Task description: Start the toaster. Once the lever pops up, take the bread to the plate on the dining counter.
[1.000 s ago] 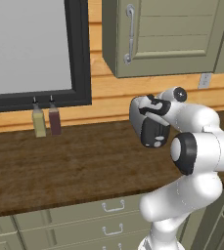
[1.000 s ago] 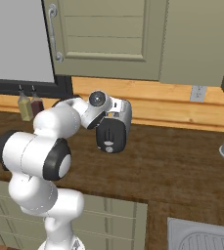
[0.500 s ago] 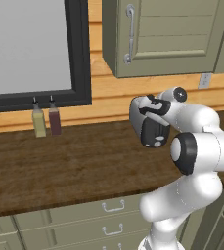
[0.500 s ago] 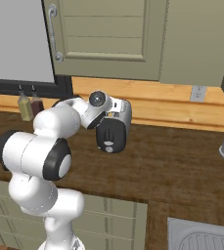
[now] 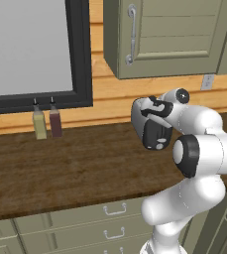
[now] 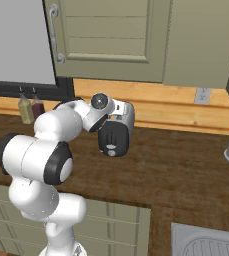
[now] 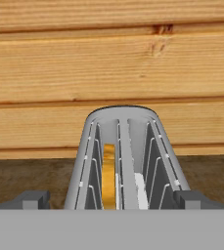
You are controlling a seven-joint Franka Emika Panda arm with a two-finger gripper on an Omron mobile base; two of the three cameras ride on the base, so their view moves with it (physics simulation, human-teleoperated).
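Gripper open, empty, poised directly over toaster; bread sits upright in one slot, plank wall behind.

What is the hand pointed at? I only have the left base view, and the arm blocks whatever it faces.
Observer: A silver toaster. The hand view looks along its top, straight down the two slots.
Operator: Is the bread loaded?
Observer: Yes. A golden slice of bread sits down in the left slot of that view.
Operator: And the gripper?
Observer: The gripper is open and holds nothing. Its fingertips show wide apart, one to each side of the toaster.
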